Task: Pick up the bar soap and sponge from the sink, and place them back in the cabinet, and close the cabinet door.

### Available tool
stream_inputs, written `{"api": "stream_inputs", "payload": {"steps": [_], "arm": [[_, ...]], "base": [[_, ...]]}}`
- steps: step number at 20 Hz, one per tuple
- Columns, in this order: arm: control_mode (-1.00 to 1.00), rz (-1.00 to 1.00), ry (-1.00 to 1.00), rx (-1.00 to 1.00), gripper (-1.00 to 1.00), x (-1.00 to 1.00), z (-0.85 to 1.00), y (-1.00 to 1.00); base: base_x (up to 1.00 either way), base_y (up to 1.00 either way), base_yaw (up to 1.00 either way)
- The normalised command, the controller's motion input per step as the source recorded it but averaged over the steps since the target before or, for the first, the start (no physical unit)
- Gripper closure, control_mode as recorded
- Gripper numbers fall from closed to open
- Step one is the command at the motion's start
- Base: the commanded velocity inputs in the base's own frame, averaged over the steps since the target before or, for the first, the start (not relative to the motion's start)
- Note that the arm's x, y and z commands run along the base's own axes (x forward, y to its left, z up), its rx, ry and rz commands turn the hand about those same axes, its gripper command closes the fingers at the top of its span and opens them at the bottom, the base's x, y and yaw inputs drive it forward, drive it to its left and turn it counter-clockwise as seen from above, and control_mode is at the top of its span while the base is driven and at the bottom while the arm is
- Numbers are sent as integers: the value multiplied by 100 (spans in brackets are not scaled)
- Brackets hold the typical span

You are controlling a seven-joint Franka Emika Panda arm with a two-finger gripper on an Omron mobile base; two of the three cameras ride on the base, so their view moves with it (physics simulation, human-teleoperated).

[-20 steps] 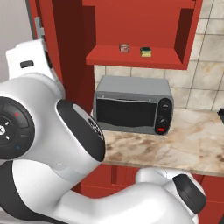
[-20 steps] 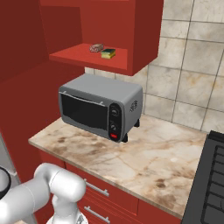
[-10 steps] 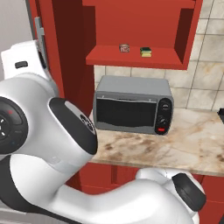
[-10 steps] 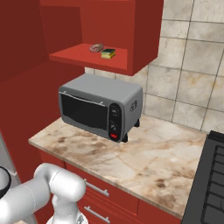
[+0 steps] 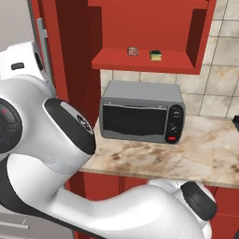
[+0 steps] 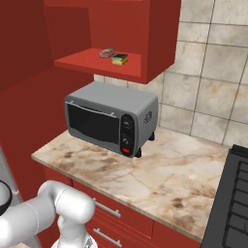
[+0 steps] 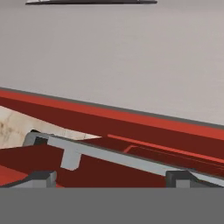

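Cabinet (image 5: 154,28) stands open, red shelf inside. Bar soap (image 5: 133,51) and sponge (image 5: 156,55) both lie on that shelf, just beside each other, soap to the left in the left base view; same pair in the right base view, soap (image 6: 107,52) and sponge (image 6: 120,59) set back from the shelf's front edge. Sponge shows a dark green top over a yellow side.

Cabinet door (image 5: 70,56) is swung out at the left of the opening, its slim grey bar handle (image 5: 43,42) upright near the arm. In the hand view the handle (image 7: 113,153) runs as a grey bar across the red door panel, right in front of the claw (image 7: 111,177); finger tips (image 7: 41,177) stand wide apart, nothing between them, no contact to be made out.

Grey toaster oven (image 5: 142,112) sits on the marble table (image 6: 164,169) directly under the cabinet, dark glass door, two knobs and a red button on its right panel. Black stovetop (image 6: 232,198) at the table's right end. Beige tiled wall (image 6: 213,72) behind. Red drawers with grey pulls (image 6: 109,208) below the table. The white arm (image 5: 46,154) blocks the lower left of the left base view.

No readable writing or brand anywhere.
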Motion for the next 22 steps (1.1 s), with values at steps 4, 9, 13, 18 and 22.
{"api": "stream_inputs", "payload": {"steps": [4,9,13,18,22], "arm": [[-100,-1,0,0,-100,23,0,1],[-100,-1,-1,0,-100,19,0,0],[-100,-1,-5,-1,-100,10,0,4],[-100,-2,-5,0,-100,6,0,0],[-100,-6,-7,0,-100,1,0,0]], "base": [[0,0,0],[0,0,0],[0,0,0],[0,0,0],[0,0,0]]}}
